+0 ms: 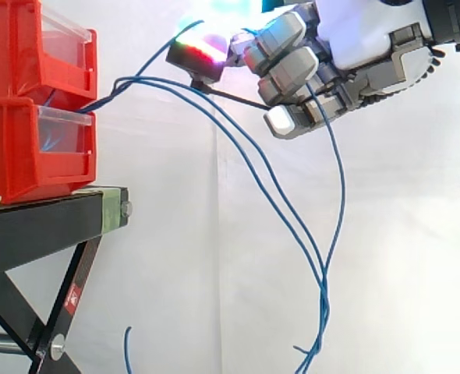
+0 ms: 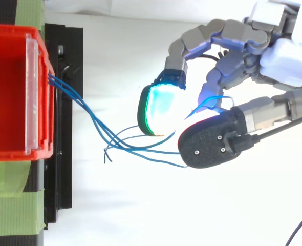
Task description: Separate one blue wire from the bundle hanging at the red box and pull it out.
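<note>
Side view: one blue wire (image 1: 344, 187) runs up from the red box (image 1: 19, 148) into the hand (image 1: 355, 39), passes through it and hangs down below the palm. The hand's fingers are curled, and the strand appears pinched between a glowing fingertip pad (image 2: 158, 110) and the thumb (image 2: 212, 141). The rest of the bundle (image 2: 89, 115) arcs just under the fingertips. The box sits well beyond the fingertips on the black stand (image 1: 43, 226). Risks: far below the hand the strands cross, so a pull could drag the neighbours too. A thin wire in thick pads could also slip.
</note>
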`<state>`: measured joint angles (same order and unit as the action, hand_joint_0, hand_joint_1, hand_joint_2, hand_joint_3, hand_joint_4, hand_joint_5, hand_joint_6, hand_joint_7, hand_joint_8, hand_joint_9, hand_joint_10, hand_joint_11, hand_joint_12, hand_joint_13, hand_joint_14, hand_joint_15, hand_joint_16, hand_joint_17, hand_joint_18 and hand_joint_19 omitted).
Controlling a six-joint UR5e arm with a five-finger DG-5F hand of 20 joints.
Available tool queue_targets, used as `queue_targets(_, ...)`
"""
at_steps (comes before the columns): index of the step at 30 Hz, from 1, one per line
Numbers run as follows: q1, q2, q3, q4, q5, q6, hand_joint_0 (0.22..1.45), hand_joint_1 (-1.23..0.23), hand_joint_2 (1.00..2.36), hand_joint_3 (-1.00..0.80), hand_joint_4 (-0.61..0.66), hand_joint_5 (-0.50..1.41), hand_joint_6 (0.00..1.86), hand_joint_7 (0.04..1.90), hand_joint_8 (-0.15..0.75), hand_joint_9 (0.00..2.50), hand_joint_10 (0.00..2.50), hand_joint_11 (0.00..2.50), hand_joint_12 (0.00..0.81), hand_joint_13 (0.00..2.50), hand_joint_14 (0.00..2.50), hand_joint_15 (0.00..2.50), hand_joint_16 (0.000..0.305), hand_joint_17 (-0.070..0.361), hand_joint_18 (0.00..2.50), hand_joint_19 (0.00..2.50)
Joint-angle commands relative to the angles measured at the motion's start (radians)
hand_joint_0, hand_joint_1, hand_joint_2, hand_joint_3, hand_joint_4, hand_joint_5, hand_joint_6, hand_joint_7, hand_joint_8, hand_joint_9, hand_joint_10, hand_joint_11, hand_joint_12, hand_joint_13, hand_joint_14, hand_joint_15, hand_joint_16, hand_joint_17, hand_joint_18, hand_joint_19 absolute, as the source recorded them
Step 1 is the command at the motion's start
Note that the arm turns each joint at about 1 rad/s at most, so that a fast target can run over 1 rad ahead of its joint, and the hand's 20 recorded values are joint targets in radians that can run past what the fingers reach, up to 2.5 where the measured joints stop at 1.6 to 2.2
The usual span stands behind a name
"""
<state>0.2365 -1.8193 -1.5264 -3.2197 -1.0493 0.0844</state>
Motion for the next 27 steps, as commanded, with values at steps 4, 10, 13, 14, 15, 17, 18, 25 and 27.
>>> queue_targets(4, 0.0, 0.0, 0.0, 0.0, 0.002, -0.002, 0.53, -0.25, 1.0, -0.48, 0.14, -0.11, 0.9, 1.08, 0.285, 1.03, 0.59, 1.54, 0.369, 0.74, 0.98, 1.37, 0.049, 0.111, 0.79, 0.82)
queue_targets(10, 0.001, 0.0, 0.0, 0.0, 0.003, -0.008, 0.53, -0.27, 1.0, -0.49, 0.13, -0.1, 0.89, 1.08, 0.281, 1.06, 0.56, 1.53, 0.372, 0.76, 0.96, 1.38, 0.049, 0.11, 0.81, 0.82)
queue_targets(13, 0.0, -0.002, 0.0, 0.0, 0.0, -0.017, 0.53, -0.28, 1.0, -0.5, 0.13, -0.1, 0.89, 1.08, 0.278, 1.08, 0.54, 1.53, 0.372, 0.79, 0.93, 1.39, 0.048, 0.109, 0.82, 0.8)
queue_targets(14, 0.0, 0.0, 0.0, 0.0, 0.0, -0.017, 0.53, -0.28, 1.0, -0.5, 0.12, -0.1, 0.89, 1.09, 0.28, 1.09, 0.54, 1.53, 0.374, 0.8, 0.94, 1.38, 0.048, 0.109, 0.82, 0.8)
queue_targets(15, 0.0, 0.0, 0.0, 0.0, 0.0, -0.02, 0.53, -0.29, 1.0, -0.5, 0.12, -0.09, 0.88, 1.09, 0.276, 1.1, 0.53, 1.52, 0.369, 0.8, 0.93, 1.39, 0.048, 0.108, 0.83, 0.8)
queue_targets(17, 0.0, 0.0, -0.001, 0.0, 0.0, -0.023, 0.53, -0.32, 1.0, -0.5, 0.12, -0.09, 0.88, 1.09, 0.271, 1.11, 0.53, 1.53, 0.371, 0.82, 0.92, 1.4, 0.048, 0.107, 0.84, 0.8)
queue_targets(18, 0.0, 0.0, 0.0, -0.005, 0.0, -0.028, 0.53, -0.33, 1.0, -0.5, 0.13, -0.09, 0.88, 1.1, 0.271, 1.11, 0.52, 1.53, 0.371, 0.82, 0.92, 1.39, 0.048, 0.107, 0.84, 0.8)
queue_targets(25, 0.001, 0.0, 0.0, -0.032, -0.001, -0.072, 0.58, -0.44, 1.01, -0.42, 0.11, -0.09, 0.88, 1.1, 0.259, 1.11, 0.5, 1.54, 0.349, 0.83, 0.84, 1.44, 0.045, 0.101, 0.84, 0.81)
queue_targets(27, 0.001, 0.0, 0.0, -0.042, -0.009, -0.071, 0.59, -0.46, 1.01, -0.41, 0.11, -0.09, 0.88, 1.1, 0.258, 1.11, 0.51, 1.53, 0.356, 0.83, 0.84, 1.45, 0.044, 0.099, 0.84, 0.81)
